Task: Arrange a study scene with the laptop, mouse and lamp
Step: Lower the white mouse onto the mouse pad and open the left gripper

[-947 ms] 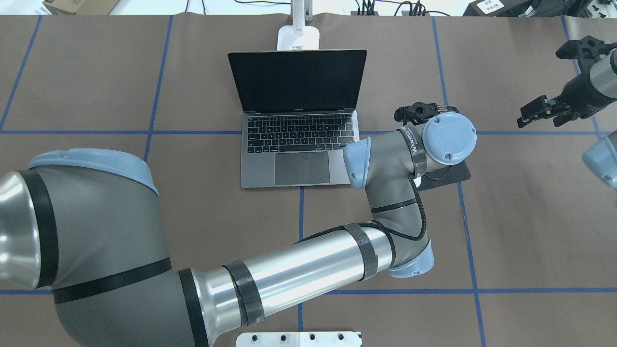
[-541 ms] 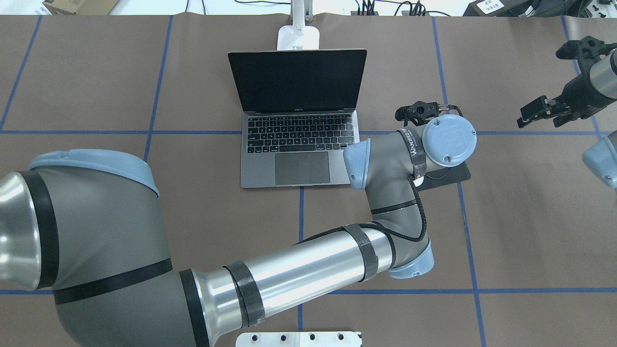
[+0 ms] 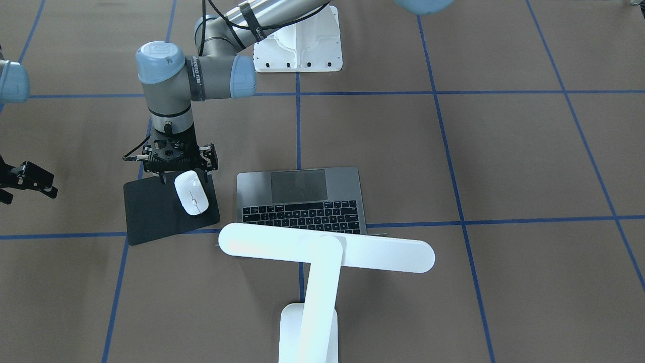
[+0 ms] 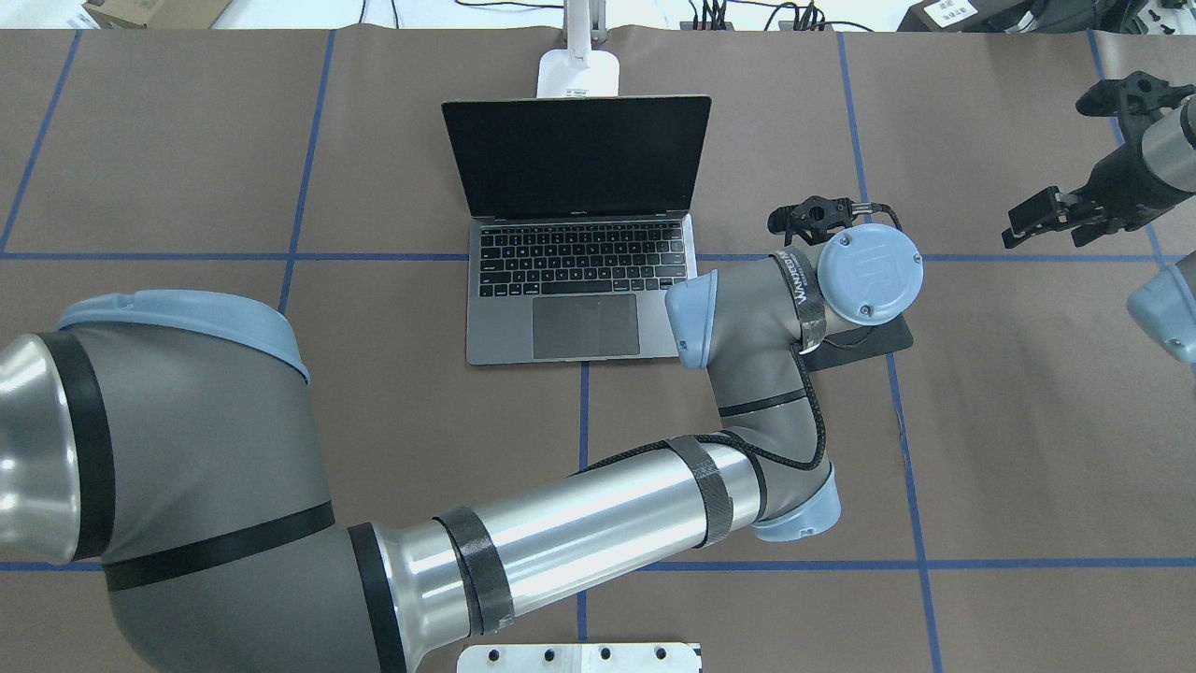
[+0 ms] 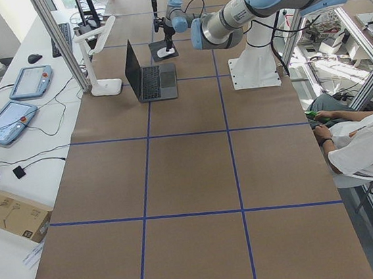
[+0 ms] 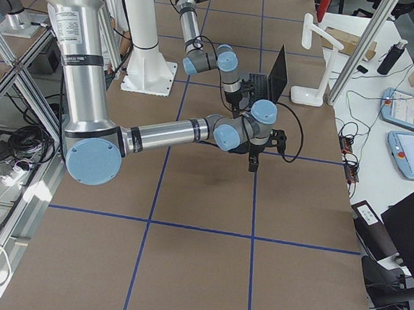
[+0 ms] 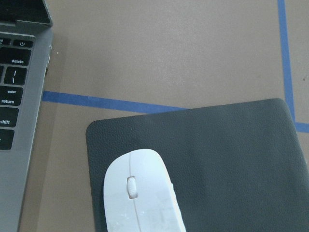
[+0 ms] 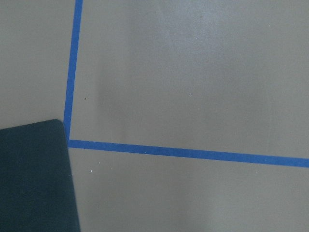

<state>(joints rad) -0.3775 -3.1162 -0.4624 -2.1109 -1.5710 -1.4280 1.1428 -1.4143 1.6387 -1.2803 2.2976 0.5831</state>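
The laptop (image 4: 579, 280) stands open at the table's far middle, its screen dark. The lamp (image 3: 327, 249) stands behind it, its bar head over the screen. The mouse (image 3: 191, 199) lies flat on a black mouse pad (image 3: 151, 212) beside the laptop; it also shows in the left wrist view (image 7: 140, 198). My left gripper (image 3: 184, 176) hangs open just above the mouse's near end, holding nothing. My right gripper (image 4: 1051, 222) hovers open and empty at the table's far right. In the overhead view the left wrist hides the mouse.
The white bolted pedestal (image 3: 297, 45) stands at the robot's edge of the table. Blue tape lines cross the brown table cover. A corner of the mouse pad (image 8: 34, 179) shows in the right wrist view. Tablets and cables lie on the side bench (image 5: 13, 113).
The left wrist has shifted slightly, so the white sliver of mouse seen under it in the overhead view is now hidden. The right gripper has hardly moved.
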